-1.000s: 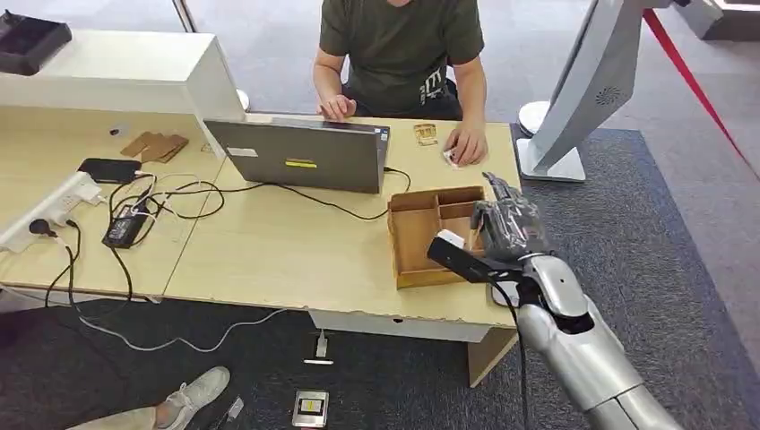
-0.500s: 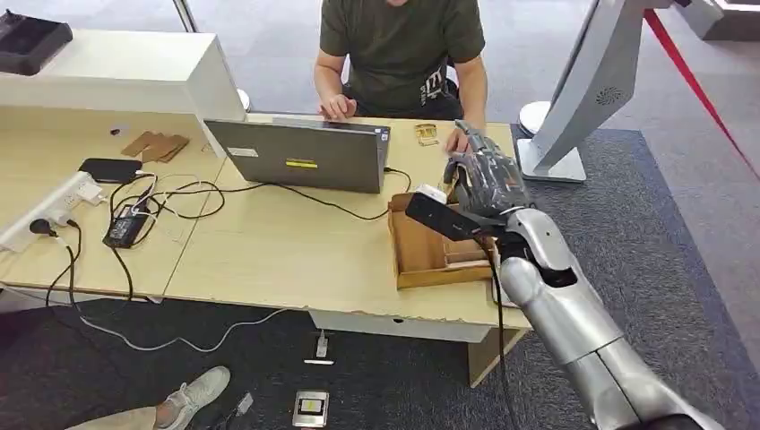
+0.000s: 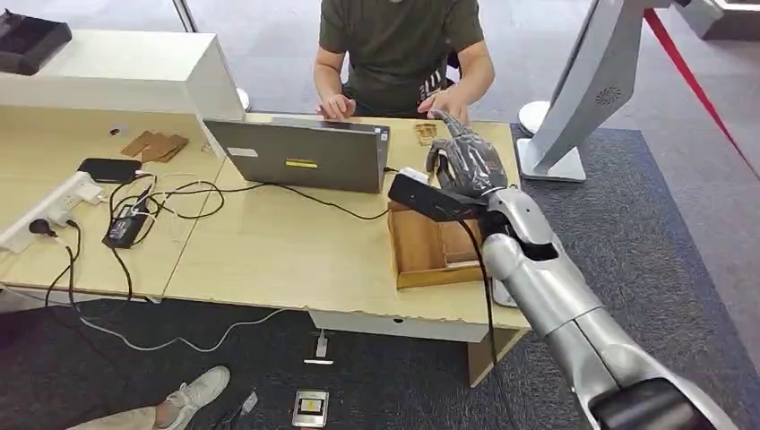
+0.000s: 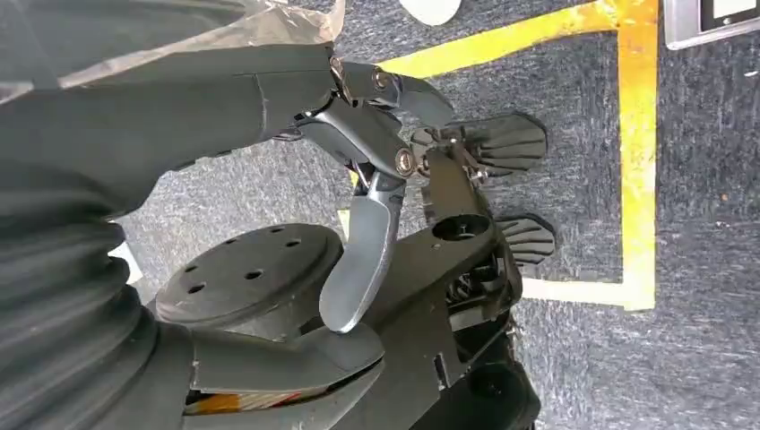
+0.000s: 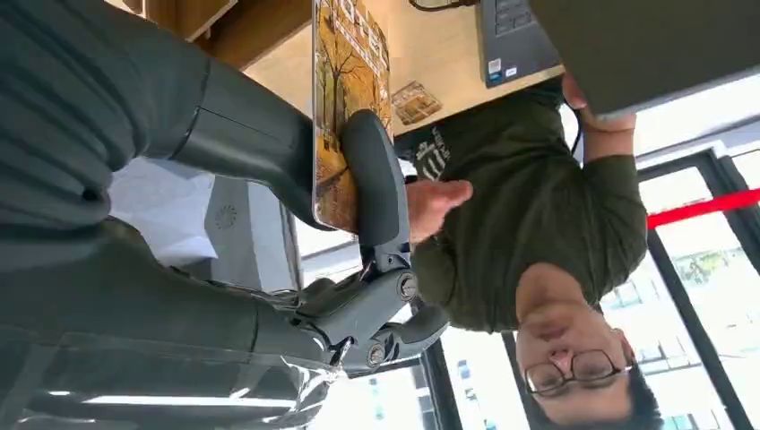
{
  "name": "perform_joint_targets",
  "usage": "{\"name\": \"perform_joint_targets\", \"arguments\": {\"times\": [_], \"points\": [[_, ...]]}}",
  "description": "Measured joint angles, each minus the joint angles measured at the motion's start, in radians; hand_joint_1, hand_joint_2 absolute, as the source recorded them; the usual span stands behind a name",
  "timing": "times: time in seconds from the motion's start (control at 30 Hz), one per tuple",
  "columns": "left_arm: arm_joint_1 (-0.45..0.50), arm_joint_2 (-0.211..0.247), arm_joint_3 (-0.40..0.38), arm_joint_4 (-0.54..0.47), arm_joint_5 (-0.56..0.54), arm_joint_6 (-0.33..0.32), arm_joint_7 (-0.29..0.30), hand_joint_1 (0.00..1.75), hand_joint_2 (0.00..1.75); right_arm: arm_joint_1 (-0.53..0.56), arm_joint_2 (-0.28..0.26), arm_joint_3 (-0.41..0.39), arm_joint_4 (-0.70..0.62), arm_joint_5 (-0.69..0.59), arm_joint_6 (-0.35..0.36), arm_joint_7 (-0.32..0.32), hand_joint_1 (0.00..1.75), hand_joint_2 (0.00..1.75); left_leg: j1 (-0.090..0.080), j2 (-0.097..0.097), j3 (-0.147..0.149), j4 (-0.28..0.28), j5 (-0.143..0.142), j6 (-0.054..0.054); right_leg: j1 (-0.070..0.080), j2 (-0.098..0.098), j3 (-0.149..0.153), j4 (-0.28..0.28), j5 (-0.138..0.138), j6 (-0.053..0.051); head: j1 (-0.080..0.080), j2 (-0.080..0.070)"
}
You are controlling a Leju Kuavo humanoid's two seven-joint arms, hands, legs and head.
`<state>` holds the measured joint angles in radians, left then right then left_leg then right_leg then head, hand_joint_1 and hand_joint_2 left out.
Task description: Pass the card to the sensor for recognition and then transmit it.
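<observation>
Matt wooden tray point(image 3: 414, 260) on smooth wood-look table point(image 3: 269, 251).

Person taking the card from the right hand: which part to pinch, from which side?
Probably the free long end of the card, the part sticking out past the right hand. The thumb and finger cover the faces near the other end, so the faces there are blocked. The person's hand is near the other end; coming from that side looks workable too.

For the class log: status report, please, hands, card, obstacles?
Right hand grips card, raised beyond tray. Left hand hangs, holding nothing. Person's hand just ahead.
</observation>
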<state>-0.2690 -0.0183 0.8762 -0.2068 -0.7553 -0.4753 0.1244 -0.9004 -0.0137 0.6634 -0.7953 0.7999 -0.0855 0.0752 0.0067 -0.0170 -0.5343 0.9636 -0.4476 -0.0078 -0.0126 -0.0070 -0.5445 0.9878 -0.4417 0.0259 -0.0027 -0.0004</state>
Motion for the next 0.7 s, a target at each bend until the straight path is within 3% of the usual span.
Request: {"name": "perform_joint_targets", "arguments": {"times": [0.7], "points": [[0.006,0.002,0.001,0.000,0.008,0.000,-0.006,0.00,1.75,-0.015,0.024,0.037,0.089,-0.007,-0.011,-0.003,1.69,1.75,0.000,0.000,0.000,0.000,0.000,0.000,0.000,0.000,0.000,0.000,0.000,0.000,0.000,0.000]]}}
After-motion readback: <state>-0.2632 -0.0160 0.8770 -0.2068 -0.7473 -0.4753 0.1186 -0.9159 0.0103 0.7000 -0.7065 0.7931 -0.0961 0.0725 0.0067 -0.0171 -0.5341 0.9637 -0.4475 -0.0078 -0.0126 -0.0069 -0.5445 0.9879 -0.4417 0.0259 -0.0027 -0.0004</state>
